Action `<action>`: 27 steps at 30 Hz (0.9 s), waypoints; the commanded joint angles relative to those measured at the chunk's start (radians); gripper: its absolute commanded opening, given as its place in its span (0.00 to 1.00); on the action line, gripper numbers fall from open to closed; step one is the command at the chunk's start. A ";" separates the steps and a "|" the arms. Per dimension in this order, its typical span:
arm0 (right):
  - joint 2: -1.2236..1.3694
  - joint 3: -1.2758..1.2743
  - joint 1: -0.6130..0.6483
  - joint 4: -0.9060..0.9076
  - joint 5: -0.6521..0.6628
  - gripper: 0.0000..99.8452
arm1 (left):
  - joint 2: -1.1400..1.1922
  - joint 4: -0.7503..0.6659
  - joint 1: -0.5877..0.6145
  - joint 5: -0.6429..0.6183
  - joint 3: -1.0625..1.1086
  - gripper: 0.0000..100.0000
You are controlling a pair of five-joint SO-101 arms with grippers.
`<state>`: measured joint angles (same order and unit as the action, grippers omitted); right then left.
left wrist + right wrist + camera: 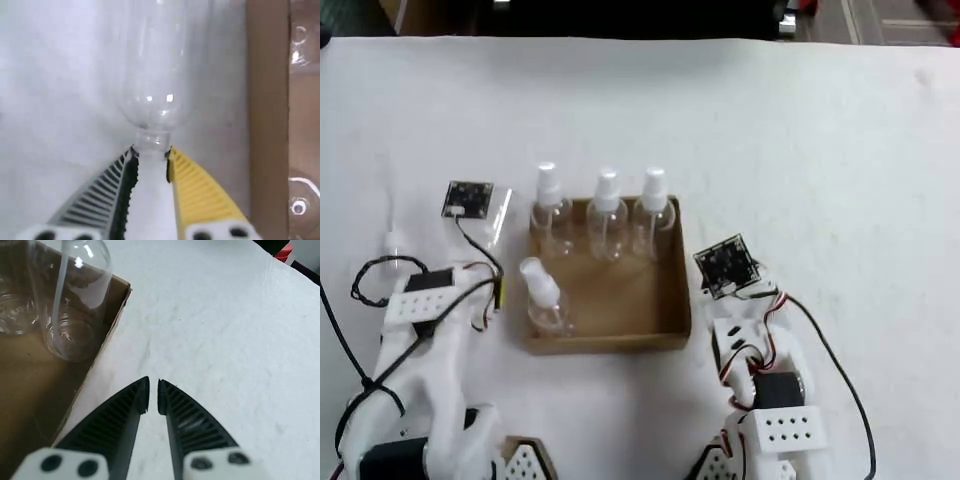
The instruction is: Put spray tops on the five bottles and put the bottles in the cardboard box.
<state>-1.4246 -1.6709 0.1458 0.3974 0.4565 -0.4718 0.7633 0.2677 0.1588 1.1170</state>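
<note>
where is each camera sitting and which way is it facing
high view: fixed above the table, looking down on the cardboard box, left arm and right arm.
left wrist view: on the left arm, facing along the left gripper, shut on a bottle.
right wrist view: on the right arm, facing past the right gripper at table.
shared: all show the cardboard box.

I get bright, even light from above; the white cloth-covered table [820, 150] looks almost washed out. Two small glints sit on the clear plastic bottle [150, 75]. Soft, faint shade lies inside the brown cardboard box [681, 290].
</note>
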 commanded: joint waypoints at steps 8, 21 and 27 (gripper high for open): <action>-0.008 -0.015 -0.004 -0.022 0.012 0.02 | -0.002 0.348 0.022 0.014 -0.318 0.02; -0.008 -0.015 -0.004 -0.022 0.012 0.02 | -0.002 0.930 0.033 0.015 -0.956 0.02; -0.010 -0.014 -0.004 -0.022 0.011 0.02 | -0.071 1.023 0.033 0.017 -1.191 0.02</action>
<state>-1.4246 -1.6709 0.1458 0.3974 0.4565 -0.4733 1.7591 0.2908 0.1665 0.0921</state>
